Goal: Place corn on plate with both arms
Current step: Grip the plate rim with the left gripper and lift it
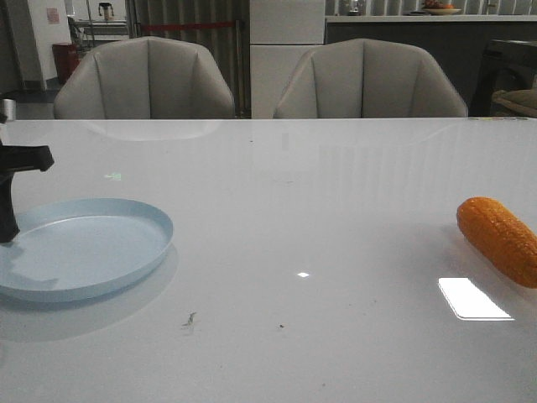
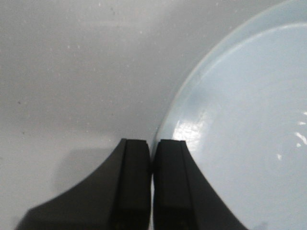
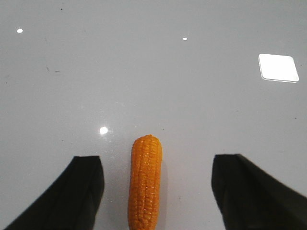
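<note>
The orange corn [image 1: 499, 239] lies on the white table at the far right, partly cut off by the front view's edge. In the right wrist view the corn [image 3: 146, 184] lies lengthwise between the fingers of my right gripper [image 3: 159, 158]. That gripper is open and wide apart, touching nothing. The pale blue plate [image 1: 92, 243] is held just off the table at the front left. My left gripper [image 1: 7, 235] stands at the plate's left rim. In the left wrist view its jaws [image 2: 152, 142] are pressed together where the rim of the plate [image 2: 192, 96] runs in between them.
Two grey chairs [image 1: 147, 80] [image 1: 369, 80] stand behind the table's far edge. A bright window reflection [image 1: 474, 298] lies on the glossy table just in front of the corn. The table stretches bare between plate and corn.
</note>
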Action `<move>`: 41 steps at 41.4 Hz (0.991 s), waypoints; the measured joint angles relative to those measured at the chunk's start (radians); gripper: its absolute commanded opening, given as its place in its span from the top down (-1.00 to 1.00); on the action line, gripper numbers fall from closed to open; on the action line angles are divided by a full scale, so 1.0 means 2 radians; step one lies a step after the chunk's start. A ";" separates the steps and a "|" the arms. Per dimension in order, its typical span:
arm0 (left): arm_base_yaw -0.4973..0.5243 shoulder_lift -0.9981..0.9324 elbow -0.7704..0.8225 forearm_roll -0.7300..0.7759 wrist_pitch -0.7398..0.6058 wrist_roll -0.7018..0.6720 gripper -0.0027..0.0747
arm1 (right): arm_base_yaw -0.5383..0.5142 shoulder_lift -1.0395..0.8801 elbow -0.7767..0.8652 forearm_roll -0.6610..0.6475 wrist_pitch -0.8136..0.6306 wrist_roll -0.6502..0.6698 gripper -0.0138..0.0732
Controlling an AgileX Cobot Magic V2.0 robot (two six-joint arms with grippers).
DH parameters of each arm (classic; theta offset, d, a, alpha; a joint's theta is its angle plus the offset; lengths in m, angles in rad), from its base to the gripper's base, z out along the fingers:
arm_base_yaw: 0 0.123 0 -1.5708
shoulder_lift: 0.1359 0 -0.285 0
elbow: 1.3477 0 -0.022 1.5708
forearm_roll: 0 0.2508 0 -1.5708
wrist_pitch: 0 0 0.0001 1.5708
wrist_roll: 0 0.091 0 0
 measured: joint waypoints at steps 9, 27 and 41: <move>0.000 0.001 -0.078 0.005 0.047 0.000 0.69 | 0.000 0.000 0.000 0.000 0.000 0.000 -0.65; 0.000 0.001 -0.204 -0.057 0.121 0.019 0.70 | 0.000 0.000 0.000 0.000 0.000 0.000 -0.65; -0.065 0.001 -0.212 -0.108 0.125 0.038 0.70 | 0.000 0.000 0.000 0.000 0.000 0.000 -0.65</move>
